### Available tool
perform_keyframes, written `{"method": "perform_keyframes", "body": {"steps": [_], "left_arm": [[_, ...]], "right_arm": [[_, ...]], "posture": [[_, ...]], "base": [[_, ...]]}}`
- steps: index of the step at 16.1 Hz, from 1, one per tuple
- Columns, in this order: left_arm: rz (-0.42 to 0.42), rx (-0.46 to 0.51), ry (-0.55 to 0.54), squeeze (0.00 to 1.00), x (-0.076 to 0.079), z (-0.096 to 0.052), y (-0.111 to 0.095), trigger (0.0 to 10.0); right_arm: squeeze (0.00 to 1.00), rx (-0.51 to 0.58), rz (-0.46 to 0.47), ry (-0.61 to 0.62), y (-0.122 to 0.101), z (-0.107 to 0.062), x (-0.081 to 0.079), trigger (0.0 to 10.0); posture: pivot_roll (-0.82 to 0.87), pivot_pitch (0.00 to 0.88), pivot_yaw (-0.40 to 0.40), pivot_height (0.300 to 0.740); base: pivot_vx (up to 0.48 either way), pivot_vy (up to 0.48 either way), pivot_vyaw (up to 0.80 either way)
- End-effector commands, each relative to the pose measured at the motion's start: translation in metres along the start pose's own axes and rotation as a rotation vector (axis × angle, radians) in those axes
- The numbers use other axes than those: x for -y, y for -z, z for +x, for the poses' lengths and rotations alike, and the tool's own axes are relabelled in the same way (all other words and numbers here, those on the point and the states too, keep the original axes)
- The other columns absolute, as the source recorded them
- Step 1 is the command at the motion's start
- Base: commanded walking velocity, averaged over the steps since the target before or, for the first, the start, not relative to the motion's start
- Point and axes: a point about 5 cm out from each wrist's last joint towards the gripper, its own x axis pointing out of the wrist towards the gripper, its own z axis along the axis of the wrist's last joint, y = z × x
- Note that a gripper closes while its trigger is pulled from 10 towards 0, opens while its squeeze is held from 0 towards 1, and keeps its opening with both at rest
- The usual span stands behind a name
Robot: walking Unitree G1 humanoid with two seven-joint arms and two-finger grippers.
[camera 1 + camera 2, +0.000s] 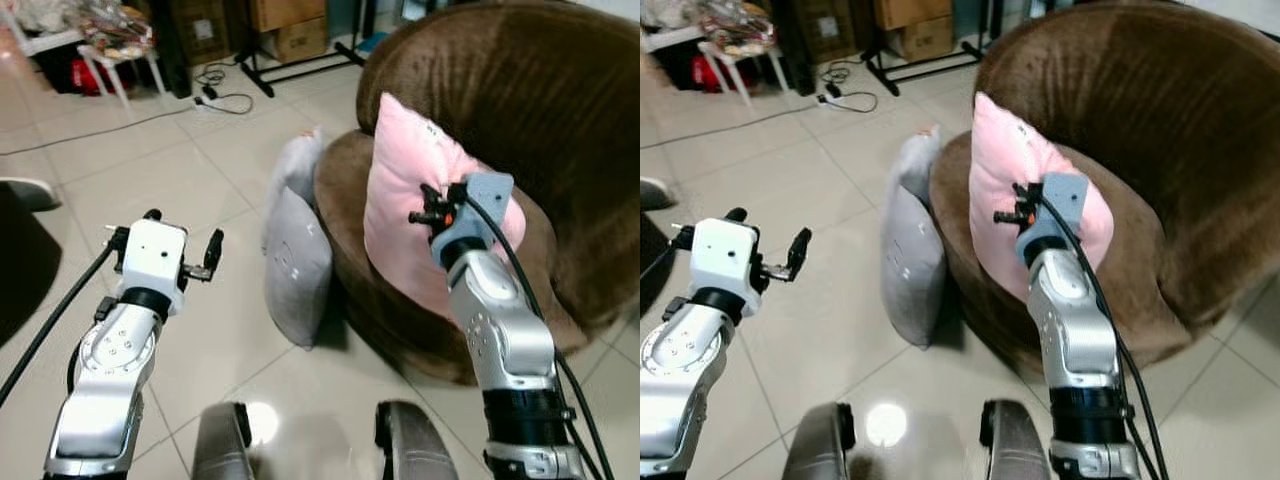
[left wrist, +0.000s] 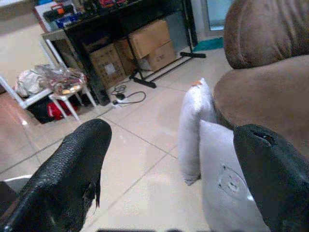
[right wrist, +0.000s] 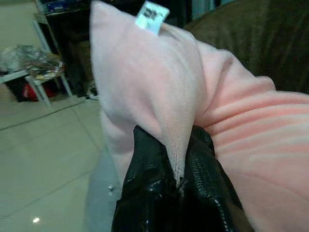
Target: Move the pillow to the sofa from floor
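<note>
A pink pillow (image 1: pixel 405 190) stands upright on the seat of the round brown sofa (image 1: pixel 560 130). My right gripper (image 1: pixel 432 207) is shut on a fold of the pink pillow (image 3: pixel 193 96), its black fingers (image 3: pixel 145 188) pinching the fabric below a white tag (image 3: pixel 152 15). Two grey pillows (image 1: pixel 295 265) lean on the floor against the sofa's front left side. Over the tiles to their left, my left gripper (image 1: pixel 185 245) hovers open and holds nothing; its wrist view looks at the grey pillows (image 2: pixel 217 164).
A power strip with cables (image 1: pixel 215 95) lies on the tiled floor at the back. Cardboard boxes (image 1: pixel 290 30), a black stand and a small white table (image 1: pixel 115 55) with clutter stand by the far wall. My own feet (image 1: pixel 225 440) are at the bottom.
</note>
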Motion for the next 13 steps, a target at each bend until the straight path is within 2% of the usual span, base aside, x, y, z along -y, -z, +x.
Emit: {"method": "perform_keyframes", "body": {"steps": [1, 4, 7, 13], "left_arm": [[0.021, 0.035, -0.010, 0.00, -0.0010, 0.0006, -0.0074, 10.0], [0.015, 0.029, 0.026, 0.00, 0.0007, 0.0019, -0.0076, 10.0], [-0.015, 0.024, 0.005, 0.00, 0.0014, 0.0045, -0.0073, 10.0], [-0.004, 0.030, 0.001, 0.00, 0.0015, 0.0037, -0.0084, 10.0]], "right_arm": [[0.00, 0.023, 0.031, -0.024, -0.0063, -0.0026, -0.0043, 10.0], [0.00, 0.038, 0.060, -0.020, -0.0085, -0.0039, -0.0065, 10.0], [0.00, 0.043, 0.070, -0.015, -0.0103, -0.0033, -0.0067, 10.0], [0.00, 0.025, 0.103, -0.029, -0.0078, -0.0010, -0.0077, 10.0]], "posture": [[-0.12, 0.000, -0.011, 0.684], [-0.12, 0.000, -0.007, 0.709], [-0.12, 0.000, -0.007, 0.738], [-0.11, 0.000, -0.017, 0.740]], "base": [[0.000, 0.000, 0.00], [0.000, 0.000, 0.00], [0.000, 0.000, 0.00], [0.000, 0.000, 0.00]]}}
